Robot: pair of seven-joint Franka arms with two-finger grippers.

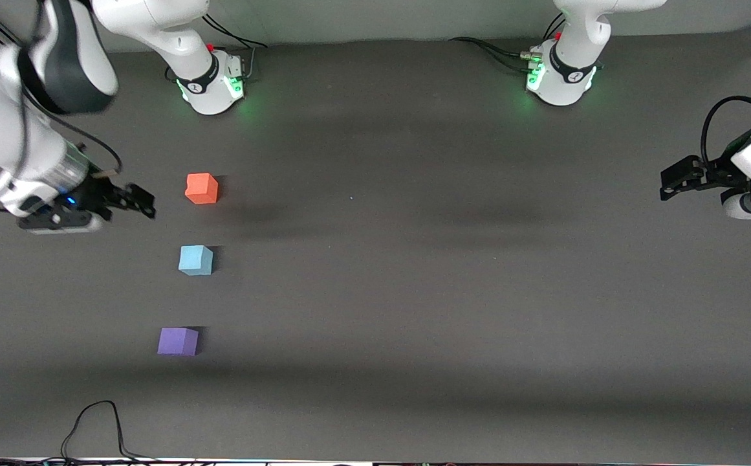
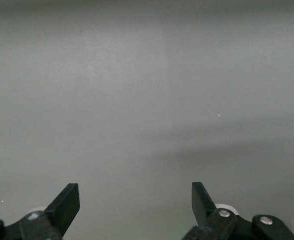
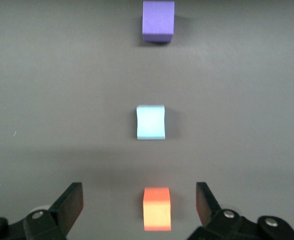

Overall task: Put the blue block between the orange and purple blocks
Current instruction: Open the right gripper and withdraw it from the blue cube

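Three small cubes lie in a line toward the right arm's end of the table. The orange block [image 1: 202, 188] is farthest from the front camera, the blue block [image 1: 195, 260] lies in the middle, and the purple block [image 1: 178, 341] is nearest. All three show in the right wrist view: orange [image 3: 157, 209], blue [image 3: 151, 122], purple [image 3: 158, 21]. My right gripper [image 1: 141, 200] [image 3: 138, 188] is open and empty, beside the orange block and apart from it. My left gripper [image 1: 668, 184] [image 2: 136, 187] is open and empty at the left arm's end, over bare table.
The dark grey table [image 1: 414, 272] carries only the three cubes. The two arm bases [image 1: 213, 84] [image 1: 559, 77] stand along the edge farthest from the front camera. A black cable [image 1: 94, 421] loops at the nearest edge.
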